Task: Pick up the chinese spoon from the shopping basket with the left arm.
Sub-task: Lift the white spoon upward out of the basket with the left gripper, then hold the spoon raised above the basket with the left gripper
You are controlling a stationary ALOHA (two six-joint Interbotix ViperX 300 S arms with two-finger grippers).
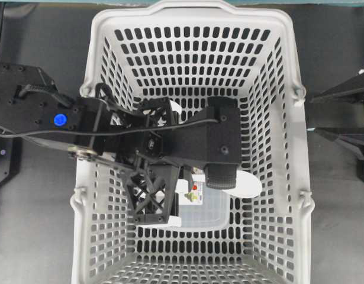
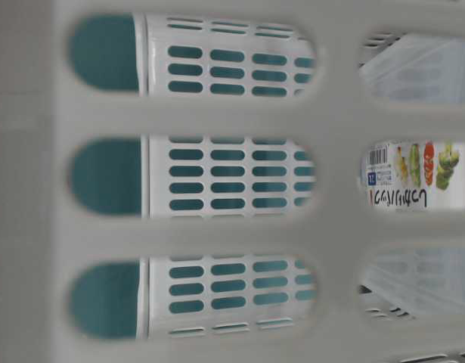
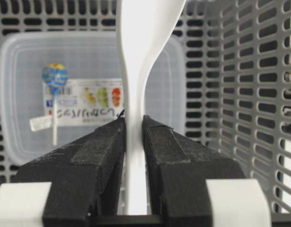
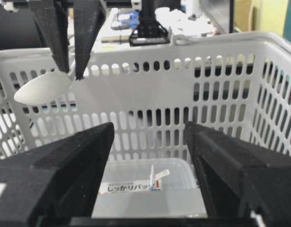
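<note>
surface: dark table (image 1: 39,225), grey basket (image 1: 282,35) fills the middle of the overhead view
floor of basket: clear lidded container (image 3: 22,94) with a label and a lollipop (image 3: 54,78) on its lid, low centre of the overhead view
spoon: white spoon (image 3: 140,71) clamped by its handle between the left gripper (image 3: 135,127) fingers; bowl sticks out to the side of the fingertips
spoon height: in the right wrist view the spoon (image 4: 43,87) hangs near rim level, well above the container (image 4: 150,189), touching nothing else that I can see
long axis: runs crosswise to the fingers, handle back in the jaws, bowl out to the side; in the overhead view only the bowl end (image 1: 250,183) shows, right of the wrist, pointing at the right wall
left fingers: narrow, pressed on both sides of the handle, grip looks centred
right gripper: right gripper (image 4: 147,156) spread wide, empty, looking into the basket from outside the wall
nearer arm: left arm (image 1: 110,136) reaches in over the left rim; right arm parked at the right edge, well apart
clearance: bowl end is near the right wall in the overhead view; judged, a straight-up lift keeps it off the wall
stage: judged, grasp made, spoon off the floor, only lifting clear of the rim left
table-level view: blocked by the basket wall, only slots and the container label show
</note>
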